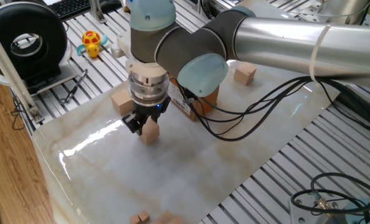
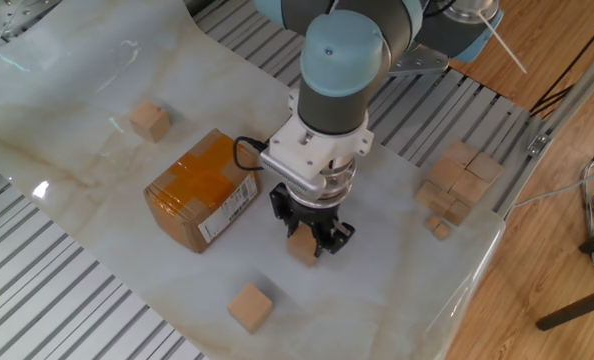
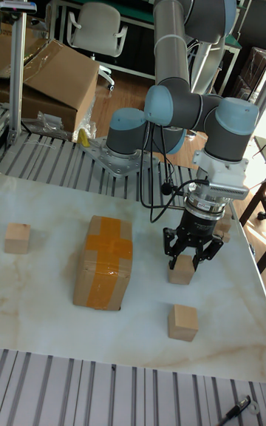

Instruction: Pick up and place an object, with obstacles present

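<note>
My gripper [image 1: 146,127] points straight down over the marble-look tabletop [image 1: 172,168], shut on a small light-tan wooden cube [image 1: 151,133]. The other fixed view shows the black fingers [image 2: 280,211] clamped on either side of that cube [image 2: 301,248], just right of the taped cardboard box [image 2: 202,190]. From the tall view the held cube [image 3: 180,272] hangs at or just above the surface; contact with the table cannot be told. My gripper [image 3: 191,257] stands well right of the box [image 3: 103,262].
Loose cubes lie near the front edge [image 2: 249,306] and beyond the box [image 2: 149,121]. Several more are piled at the table's corner [image 2: 457,185]. A yellow toy [image 1: 91,43] and a black round device [image 1: 29,40] sit off the slab. Cables [image 1: 253,115] trail from the arm.
</note>
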`<state>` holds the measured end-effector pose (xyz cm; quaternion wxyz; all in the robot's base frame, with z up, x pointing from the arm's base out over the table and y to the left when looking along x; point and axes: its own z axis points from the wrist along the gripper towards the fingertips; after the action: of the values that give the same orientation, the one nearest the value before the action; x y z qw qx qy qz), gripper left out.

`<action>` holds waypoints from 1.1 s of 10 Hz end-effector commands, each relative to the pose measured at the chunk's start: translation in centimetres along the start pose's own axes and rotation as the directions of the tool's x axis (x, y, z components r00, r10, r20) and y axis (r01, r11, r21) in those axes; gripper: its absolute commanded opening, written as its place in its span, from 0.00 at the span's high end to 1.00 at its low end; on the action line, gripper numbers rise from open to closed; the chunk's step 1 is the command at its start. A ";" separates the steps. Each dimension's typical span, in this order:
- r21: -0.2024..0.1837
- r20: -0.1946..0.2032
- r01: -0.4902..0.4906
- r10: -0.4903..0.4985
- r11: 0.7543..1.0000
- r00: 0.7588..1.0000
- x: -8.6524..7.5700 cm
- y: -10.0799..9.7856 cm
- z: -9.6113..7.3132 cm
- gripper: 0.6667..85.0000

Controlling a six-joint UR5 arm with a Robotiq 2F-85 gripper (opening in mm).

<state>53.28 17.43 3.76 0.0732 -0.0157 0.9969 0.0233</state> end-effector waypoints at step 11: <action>-0.028 0.031 0.056 -0.055 0.998 0.998 -0.6 0.2 -1.0 0.14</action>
<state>53.74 17.38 4.14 0.0873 -0.0446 0.9948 0.0276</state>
